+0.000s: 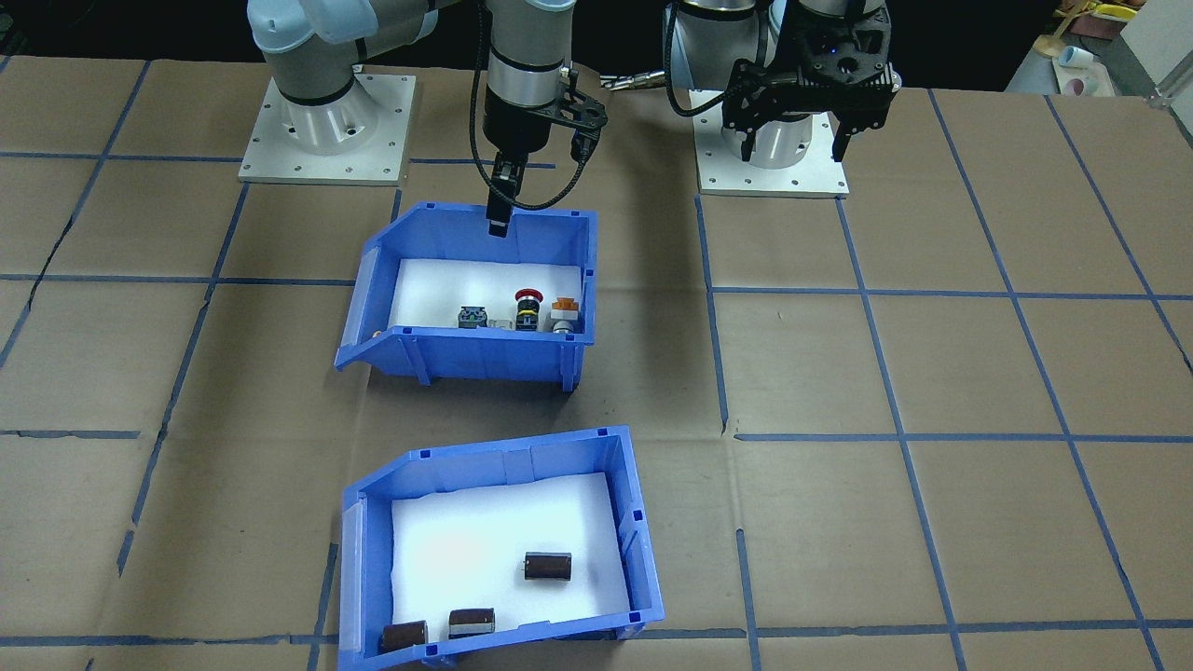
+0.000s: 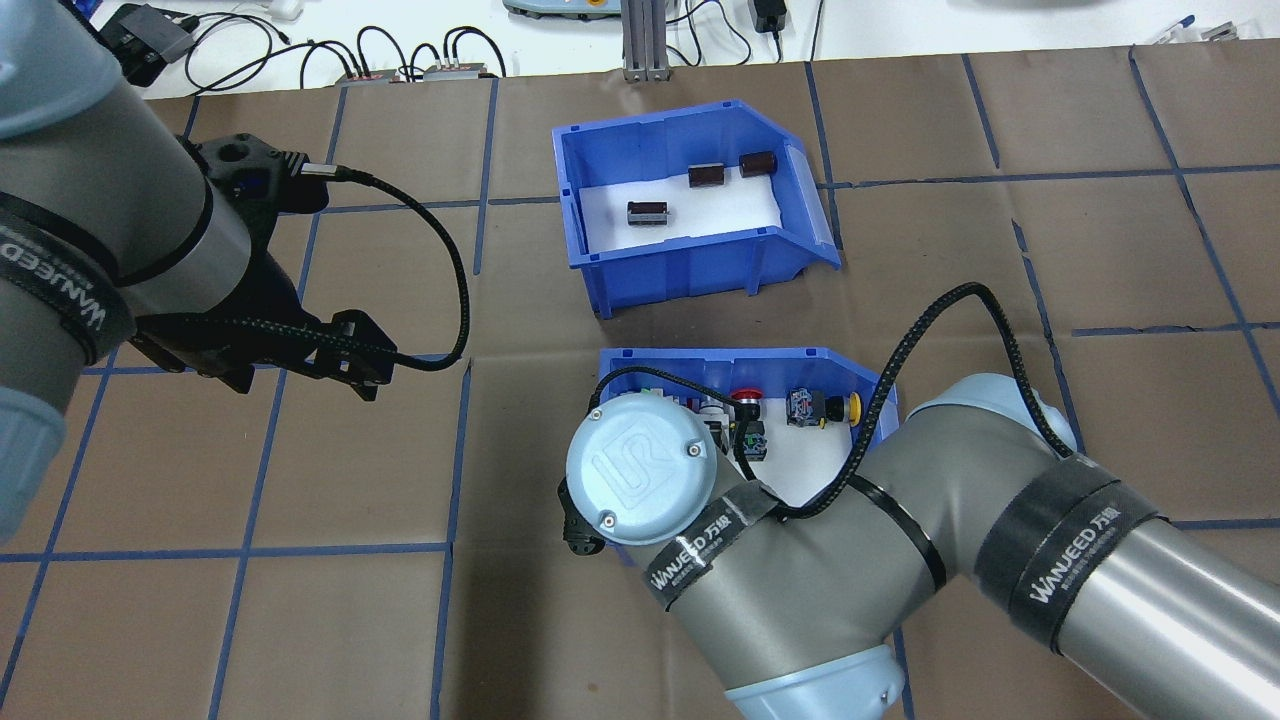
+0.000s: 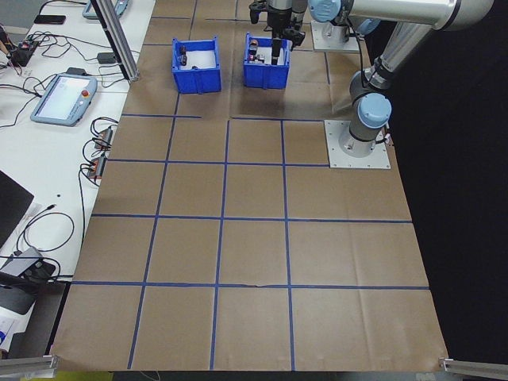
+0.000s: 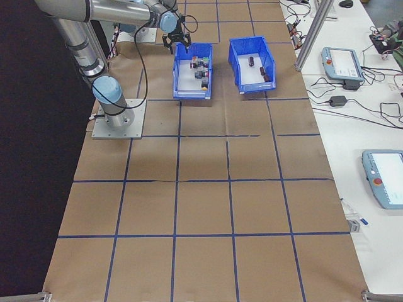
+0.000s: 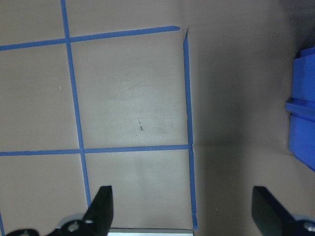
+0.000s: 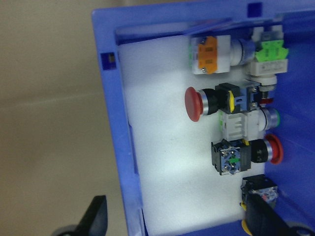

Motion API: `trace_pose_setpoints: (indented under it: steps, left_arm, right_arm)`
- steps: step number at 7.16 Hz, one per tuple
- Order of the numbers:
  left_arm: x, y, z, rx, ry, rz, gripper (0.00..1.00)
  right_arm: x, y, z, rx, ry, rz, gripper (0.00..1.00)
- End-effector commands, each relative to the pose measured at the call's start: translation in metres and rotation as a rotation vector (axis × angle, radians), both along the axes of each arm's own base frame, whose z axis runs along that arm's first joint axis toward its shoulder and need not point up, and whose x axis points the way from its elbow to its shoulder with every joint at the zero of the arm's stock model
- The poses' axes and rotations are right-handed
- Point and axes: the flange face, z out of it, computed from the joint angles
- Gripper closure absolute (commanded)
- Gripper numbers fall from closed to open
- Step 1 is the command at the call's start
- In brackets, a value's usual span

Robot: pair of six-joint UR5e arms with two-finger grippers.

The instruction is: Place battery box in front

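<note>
The battery box [image 1: 503, 454] is a blue bin with a white liner and three dark batteries [image 1: 547, 566]. It lies on the side of the table far from the robot, seen as the battery box [image 2: 680, 265] in the overhead view. Closer to the robot stands the alike bin of colourful switches [image 1: 475, 354]. My right gripper [image 1: 500, 219] hangs open at that bin's robot-side wall. In the right wrist view the right gripper [image 6: 177, 221] straddles the blue wall [image 6: 123, 147], one finger outside and one over the liner. My left gripper [image 1: 792, 140] is open and empty above bare paper, apart from both bins.
Brown paper with a blue tape grid covers the table. Two arm base plates [image 1: 326, 130] [image 1: 774, 158] sit at the robot's edge. Past the far edge there are cables and teach pendants [image 3: 63, 99] on a white bench. A blue bin corner [image 5: 302, 128] shows at the left wrist view's right edge.
</note>
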Motion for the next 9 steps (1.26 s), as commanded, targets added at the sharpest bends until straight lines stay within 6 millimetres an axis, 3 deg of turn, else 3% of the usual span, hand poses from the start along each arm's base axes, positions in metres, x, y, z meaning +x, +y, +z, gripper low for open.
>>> trace_pose_setpoints:
  steps: [1, 3, 5, 9]
  left_arm:
    - [0.0, 0.0, 0.0, -0.001, 0.001, 0.001, 0.01]
    - [0.0, 0.0, 0.0, -0.001, 0.001, 0.001, 0.01]
    - [0.0, 0.0, 0.0, -0.001, 0.001, 0.001, 0.01]
    - [0.0, -0.006, -0.005, 0.008, 0.001, 0.005, 0.01]
  right_arm:
    - [-0.03, -0.03, 0.036, -0.059, -0.041, -0.126, 0.0]
    - [-0.053, -0.065, 0.055, -0.031, -0.176, -0.275, 0.0]
    - [-0.092, -0.108, 0.094, -0.073, -0.211, -0.444, 0.0]
    - [-0.186, -0.151, 0.138, 0.037, -0.301, -1.104, 0.0]
